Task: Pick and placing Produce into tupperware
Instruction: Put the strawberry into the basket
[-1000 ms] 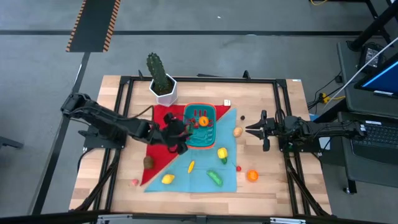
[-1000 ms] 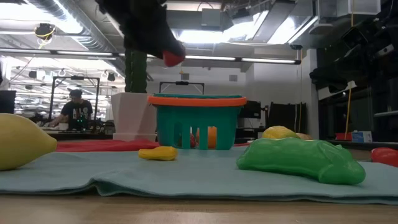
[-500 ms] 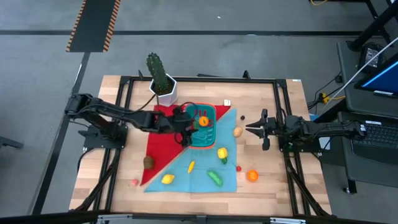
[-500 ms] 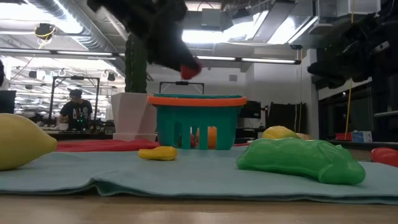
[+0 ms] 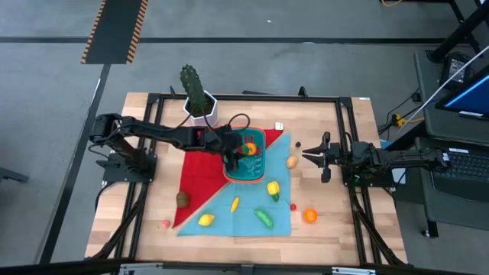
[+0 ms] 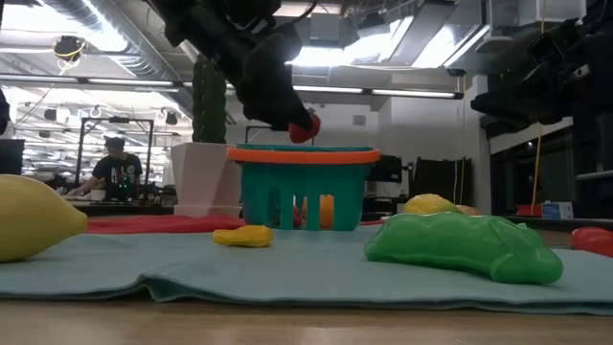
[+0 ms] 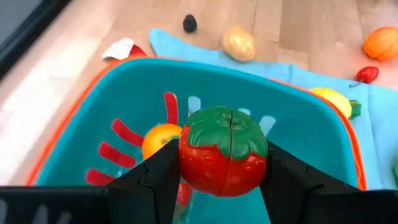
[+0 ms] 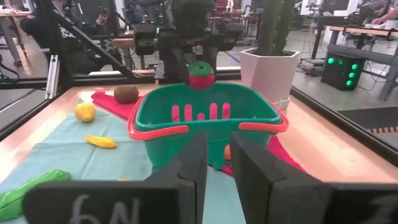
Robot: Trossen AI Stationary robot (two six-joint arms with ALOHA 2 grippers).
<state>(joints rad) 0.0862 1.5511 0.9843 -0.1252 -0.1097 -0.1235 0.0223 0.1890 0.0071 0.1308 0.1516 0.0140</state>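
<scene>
Left pincer [image 7: 222, 180]: clenched on a red toy tomato [image 7: 222, 151] with a green top, held between its two dark fingers [image 7: 152, 180] directly above the tupperware's open mouth.
Tomato height: the low view shows it just over the orange-red rim, not touching it; the high view cannot tell this.
Tupperware [image 5: 260, 173]: teal with an orange-red rim, standing where the red cloth [image 5: 197, 172] meets the teal cloth [image 5: 248, 211] on the tabletop [image 5: 328, 130].
Inside it: an orange piece [image 7: 160, 140] on the bottom, plain in the left wrist view, seen only through the wall slots in the low view.
Right pincer [image 5: 306, 158]: hanging over bare wood well to the tupperware's right, fingers nearly together, nothing between them.
Loose produce: green piece [image 5: 264, 218], yellow lemon [image 5: 205, 220], brown piece [image 5: 182, 198], orange one [image 5: 309, 216] near the front.
Cactus [image 5: 194, 88]: in a white pot behind the tupperware.
Room: a person [image 6: 115, 171] beyond the tabletop, shown in the low and right wrist views.
</scene>
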